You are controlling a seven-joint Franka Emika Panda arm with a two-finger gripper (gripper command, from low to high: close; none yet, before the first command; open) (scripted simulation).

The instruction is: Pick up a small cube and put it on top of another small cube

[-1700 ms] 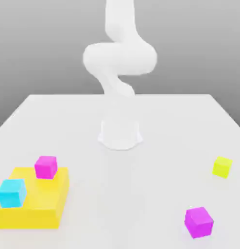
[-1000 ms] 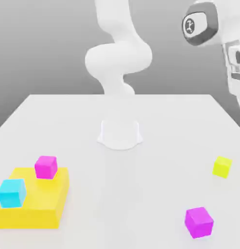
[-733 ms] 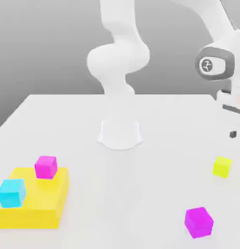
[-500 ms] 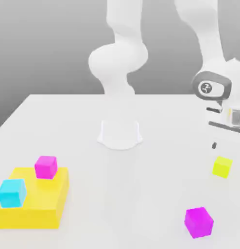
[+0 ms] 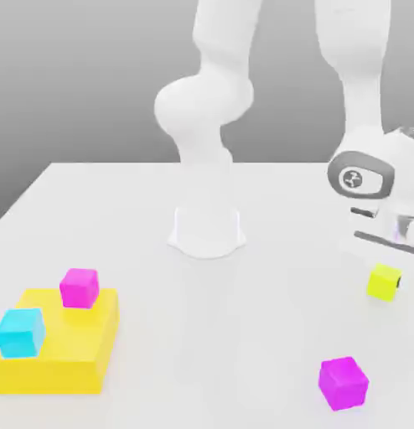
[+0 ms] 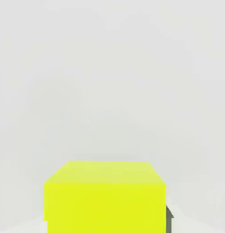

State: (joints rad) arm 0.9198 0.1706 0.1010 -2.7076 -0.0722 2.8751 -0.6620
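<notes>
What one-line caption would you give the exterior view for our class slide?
Gripper shut on the lime cube at the white table's right side, seen from the exterior view.

No readable text anywhere — no labels, numbers.

Lime cube (image 5: 383, 281) (matte, upright) in the gripper, just off the table, well apart from magenta cube (image 5: 343, 383).

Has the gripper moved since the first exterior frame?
Yes. Absent then, the gripper has come down on the exterior view's right onto the lime cube, which is now just off the table.
</notes>
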